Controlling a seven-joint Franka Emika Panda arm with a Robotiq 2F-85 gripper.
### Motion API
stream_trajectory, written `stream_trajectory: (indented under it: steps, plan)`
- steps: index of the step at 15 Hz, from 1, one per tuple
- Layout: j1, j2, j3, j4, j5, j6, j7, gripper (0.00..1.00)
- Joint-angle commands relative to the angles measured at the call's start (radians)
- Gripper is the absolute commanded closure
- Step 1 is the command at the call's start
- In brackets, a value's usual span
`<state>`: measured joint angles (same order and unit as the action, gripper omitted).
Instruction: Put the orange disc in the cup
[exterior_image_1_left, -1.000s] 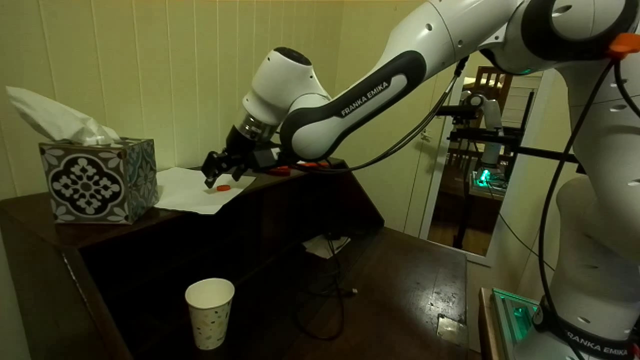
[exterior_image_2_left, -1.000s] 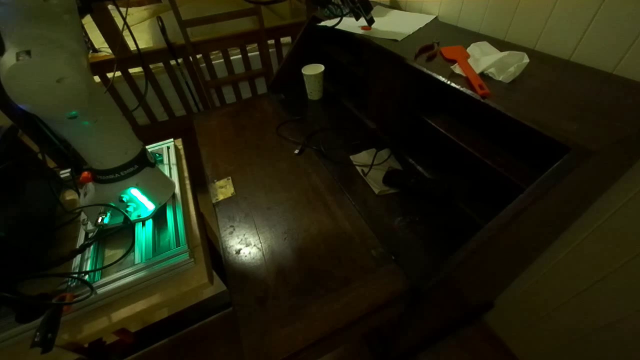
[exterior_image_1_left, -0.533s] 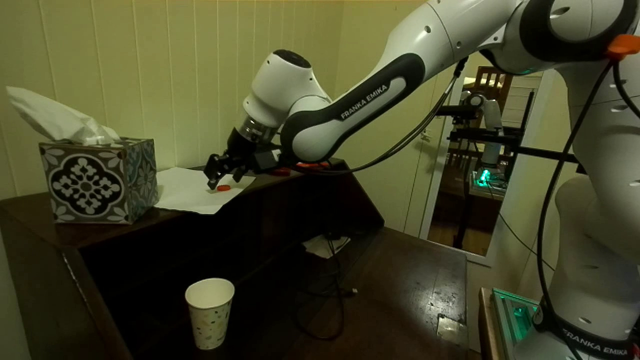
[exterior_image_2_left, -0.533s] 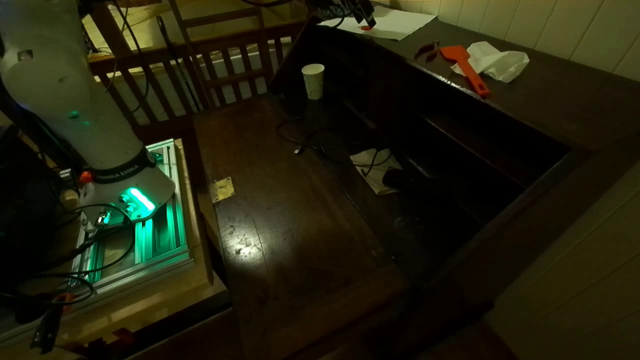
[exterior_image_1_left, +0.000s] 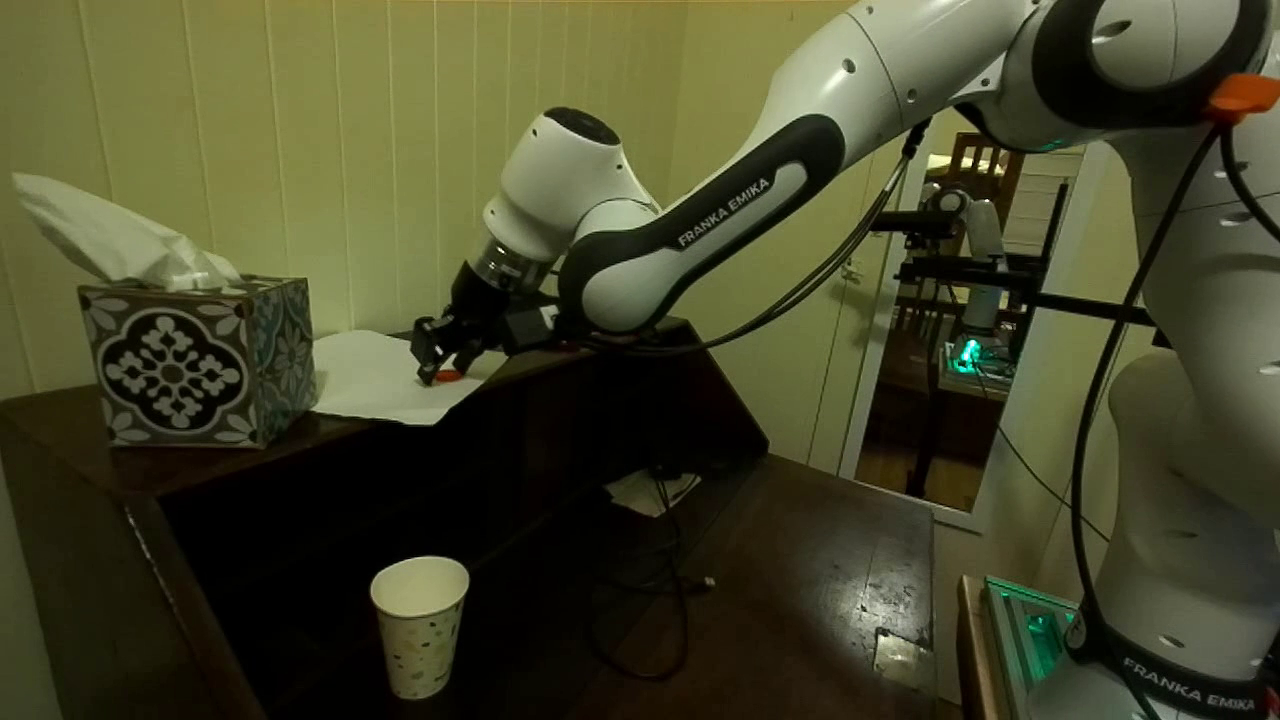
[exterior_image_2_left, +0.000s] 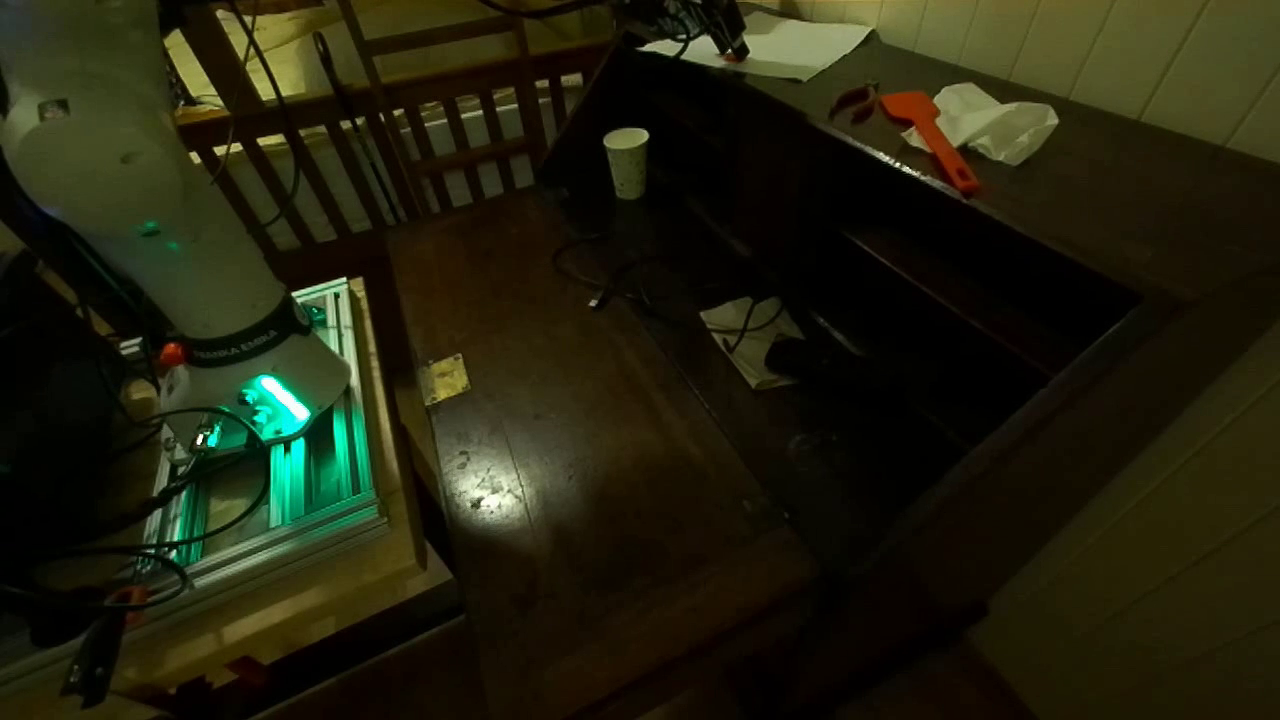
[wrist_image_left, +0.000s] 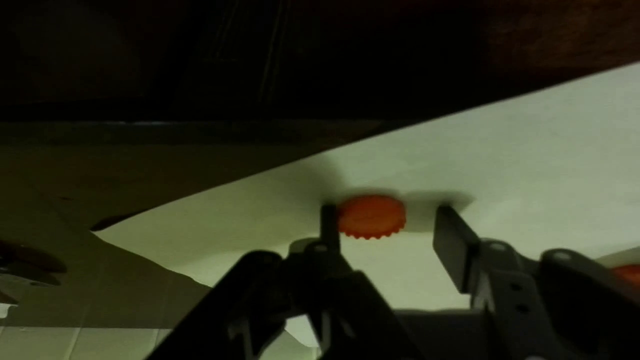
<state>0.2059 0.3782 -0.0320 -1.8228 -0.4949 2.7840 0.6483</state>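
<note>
In the wrist view the orange disc (wrist_image_left: 371, 217) lies flat on the white paper (wrist_image_left: 540, 150), just right of and below the frame's centre, within the gap of the claw (wrist_image_left: 388, 216). The claw is spread apart, holding nothing. That gap is shared unevenly: the disc sits against or just beside the finger (wrist_image_left: 330, 230) at picture left — which of the two cannot be told — while bare paper shows between it and the finger (wrist_image_left: 455, 247) at picture right. Being round, it offers no long axis to match; what matters is that the closing line seems to run straight across it. Closing would likely push it toward picture right before both fingers bear on its rim, if the tips sit low enough, which is hard to judge. The cup (exterior_image_1_left: 420, 630) stands upright in the lower left of an exterior view, well apart from the claw.
</note>
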Motion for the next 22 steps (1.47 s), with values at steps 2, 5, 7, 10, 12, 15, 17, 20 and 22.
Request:
stream_trajectory:
  steps: [2,5,7,10,12,15,17,20,22]
  plan:
    - [0.025,0.012,-0.030,0.021,-0.032,0.011,0.037,0.85]
    - [0.031,0.001,-0.039,0.016,-0.032,0.011,0.039,0.90]
    - [0.028,-0.017,-0.034,0.004,-0.013,0.016,0.027,0.90]
    - [-0.035,-0.108,0.085,-0.108,0.216,0.070,-0.203,0.90]
    - [-0.106,-0.170,0.206,-0.180,0.338,0.096,-0.360,0.90]
    - [-0.218,-0.254,0.399,-0.280,0.524,0.071,-0.588,0.90]
    - [-0.246,-0.299,0.453,-0.333,0.648,0.056,-0.712,0.90]
    - [-0.259,-0.333,0.481,-0.396,0.756,0.085,-0.820,0.90]
    - [-0.254,-0.327,0.479,-0.424,0.777,0.107,-0.860,0.90]
